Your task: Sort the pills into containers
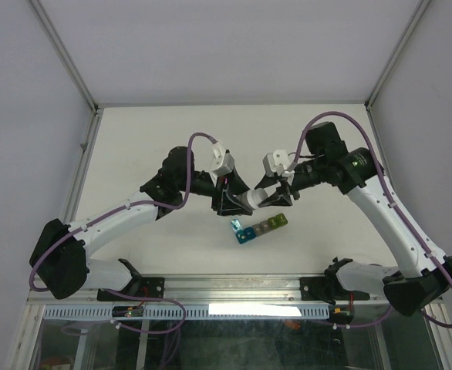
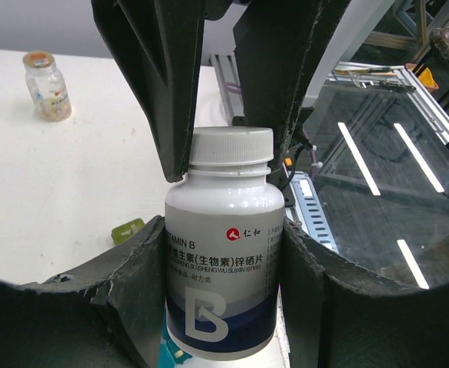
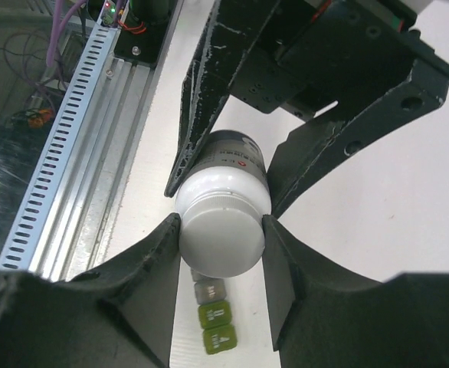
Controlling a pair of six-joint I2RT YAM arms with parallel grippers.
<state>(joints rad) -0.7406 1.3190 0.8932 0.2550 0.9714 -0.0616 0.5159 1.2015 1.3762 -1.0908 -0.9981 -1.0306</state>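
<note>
One pill bottle (image 2: 221, 268), several joined containers (image 1: 258, 229)

Glossy white plastic bottle (image 2: 218, 253), ribbed cap (image 2: 231, 147), matt table (image 2: 48, 176).

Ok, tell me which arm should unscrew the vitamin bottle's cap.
Right: the right gripper is closed on the white cap, while the left gripper holds the vitamin B bottle by its body, steadying it.

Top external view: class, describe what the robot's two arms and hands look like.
Both the left arm and right arm have white links with black joints and bases, each trailed by a looping purple cable. A white block sits at each wrist. The left hand and right hand are black with wedge-shaped fingers.
</note>
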